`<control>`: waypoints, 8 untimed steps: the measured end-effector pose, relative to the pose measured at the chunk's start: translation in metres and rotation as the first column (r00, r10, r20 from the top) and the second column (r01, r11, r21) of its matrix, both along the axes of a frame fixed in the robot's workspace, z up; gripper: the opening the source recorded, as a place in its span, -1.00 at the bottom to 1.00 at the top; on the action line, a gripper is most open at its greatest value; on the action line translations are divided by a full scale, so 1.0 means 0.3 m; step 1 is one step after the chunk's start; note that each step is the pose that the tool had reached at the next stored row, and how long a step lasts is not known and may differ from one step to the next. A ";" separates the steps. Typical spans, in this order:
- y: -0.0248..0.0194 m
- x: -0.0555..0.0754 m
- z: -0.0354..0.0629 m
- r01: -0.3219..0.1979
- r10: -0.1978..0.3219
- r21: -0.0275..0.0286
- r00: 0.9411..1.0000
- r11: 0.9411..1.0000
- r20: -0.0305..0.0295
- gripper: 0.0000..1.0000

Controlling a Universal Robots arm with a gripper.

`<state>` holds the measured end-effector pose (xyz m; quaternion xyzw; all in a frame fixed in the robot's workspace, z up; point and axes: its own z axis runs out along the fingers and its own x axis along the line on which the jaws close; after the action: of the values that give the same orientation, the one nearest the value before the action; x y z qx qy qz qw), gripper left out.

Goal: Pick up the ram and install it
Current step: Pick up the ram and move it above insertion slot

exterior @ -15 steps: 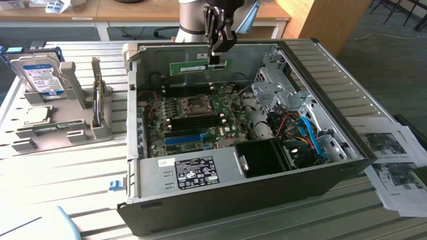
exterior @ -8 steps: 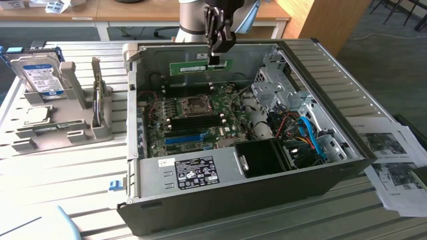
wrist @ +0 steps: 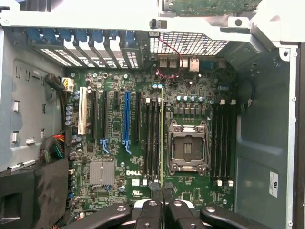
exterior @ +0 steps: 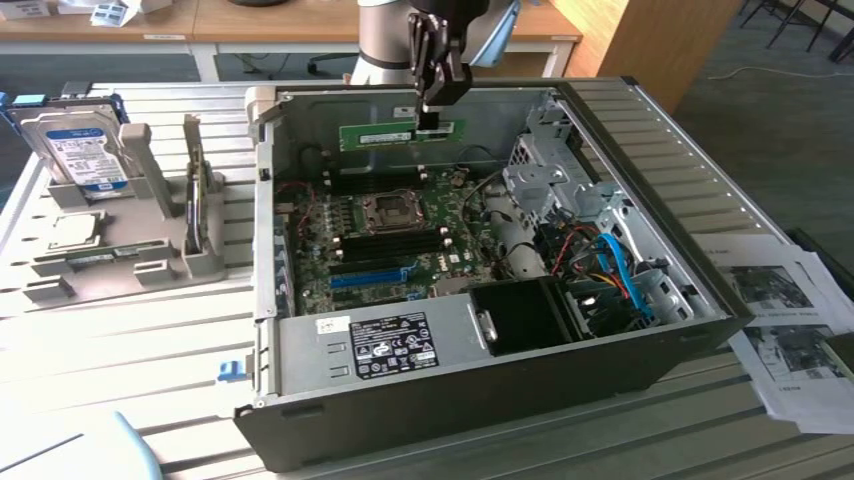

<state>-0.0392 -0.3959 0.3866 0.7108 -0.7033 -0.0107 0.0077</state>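
A: Above the open computer case [exterior: 507, 390], near its far wall: logged the ram [exterior: 398, 134] lifted and pinched near one end between the fingers [exterior: 430, 112]. Held with its long side level, well clear of the motherboard [exterior: 441, 265].

B: Pick-up counted as done, then?

A: Judged done. Install not yet done. Found the black memory slots [wrist: 152, 138] beside the processor socket [wrist: 187, 145] looking empty.

B: Got what from the exterior view?

A: Got the ram's flat green face and its height over the board. Also took in the tabletop [exterior: 160, 340]. Noted a grey fixture [exterior: 147, 250] toward the edge on the exterior view's left. Carries a hard drive [exterior: 83, 150] and a square silver chip [exterior: 74, 230]. Noted printed sheets [exterior: 781, 300] at the edge on the exterior view's right.

B: And from the wrist view?

A: Looks straight down past the fingers [wrist: 167, 191] onto the board. Shows the ram [wrist: 162, 133] edge-on as a thin pale line, gripped from both sides. Runs lengthwise between the socket and that slot bank, just beside its nearest slot. Cannot tell which slot lies under it, nor how high it hangs. Picks out a second slot bank [wrist: 223, 143] across the socket. Shows the long blue slot [wrist: 126, 117] well apart from the ram.
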 end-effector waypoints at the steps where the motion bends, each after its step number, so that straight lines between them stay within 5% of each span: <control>1: 0.000 0.001 0.000 0.000 0.000 0.000 1.000 1.000 -0.004 -0.78; 5: 0.000 0.008 0.000 0.002 -0.002 0.000 1.000 1.000 -0.025 -0.78; 8: 0.000 0.009 0.000 0.002 -0.002 0.000 1.000 1.000 -0.026 -0.78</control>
<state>-0.0366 -0.3960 0.3866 0.7099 -0.7038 -0.0198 0.0169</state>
